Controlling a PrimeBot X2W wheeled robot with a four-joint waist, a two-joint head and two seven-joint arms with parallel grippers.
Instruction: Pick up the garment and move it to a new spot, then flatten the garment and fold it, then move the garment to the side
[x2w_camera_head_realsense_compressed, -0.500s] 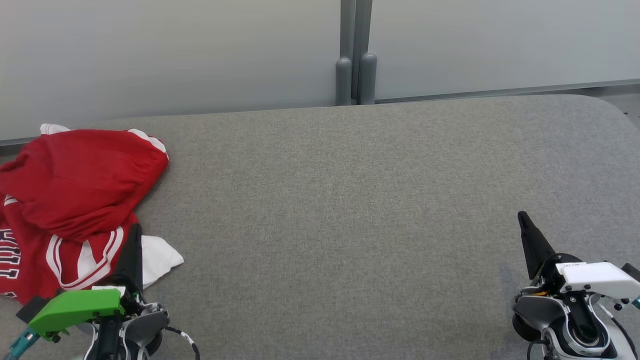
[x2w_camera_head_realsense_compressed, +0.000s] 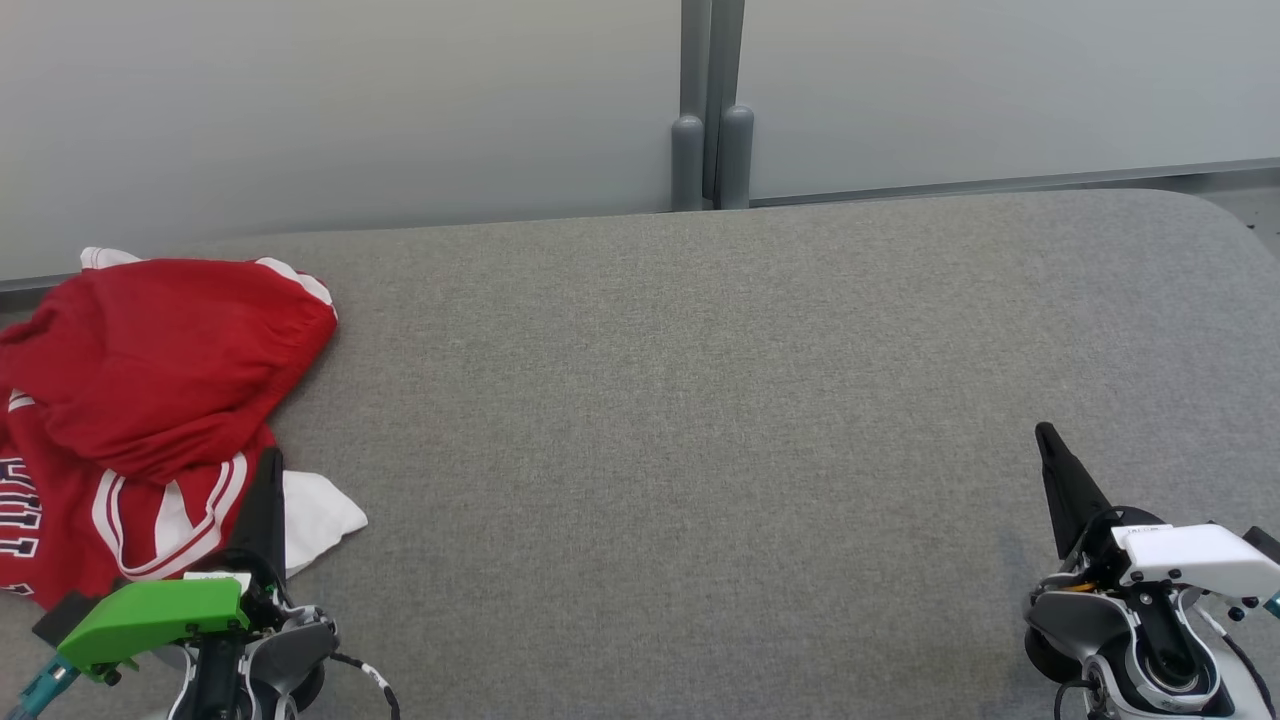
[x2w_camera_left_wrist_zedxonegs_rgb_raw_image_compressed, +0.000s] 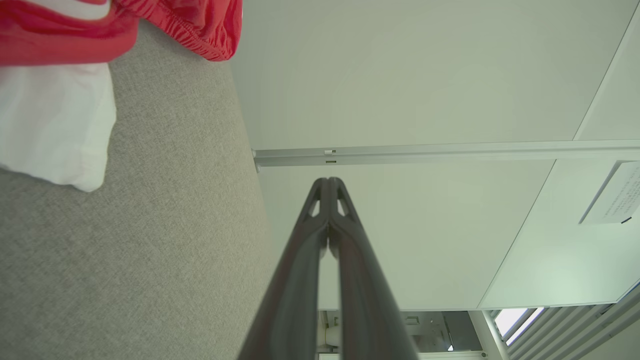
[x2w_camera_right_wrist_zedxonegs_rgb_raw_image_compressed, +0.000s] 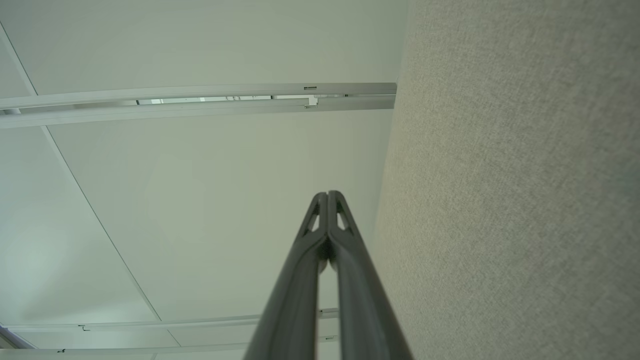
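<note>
Nothing has moved since the earlier frame, so the pickup has not begun. The crumpled red jersey (x2w_camera_head_realsense_compressed: 150, 380) lies at 9 o'clock on the grey padded table (x2w_camera_head_realsense_compressed: 700, 400). Its long axis seemingly runs 6 to 12, though bunching obscures it. The left gripper (x2w_camera_head_realsense_compressed: 270, 470) beside its hem and the right gripper (x2w_camera_head_realsense_compressed: 1048, 440) at 4 o'clock are pinched closed, empty.

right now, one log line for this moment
red jersey: crumpled, unpicked, grey table left | left gripper: shut, empty, near jersey | right gripper: shut, empty

The garment (x2w_camera_head_realsense_compressed: 140, 400) lies on the table's (x2w_camera_head_realsense_compressed: 700, 420) far left, just beside the left pincer (x2w_camera_head_realsense_compressed: 270, 470).
</note>
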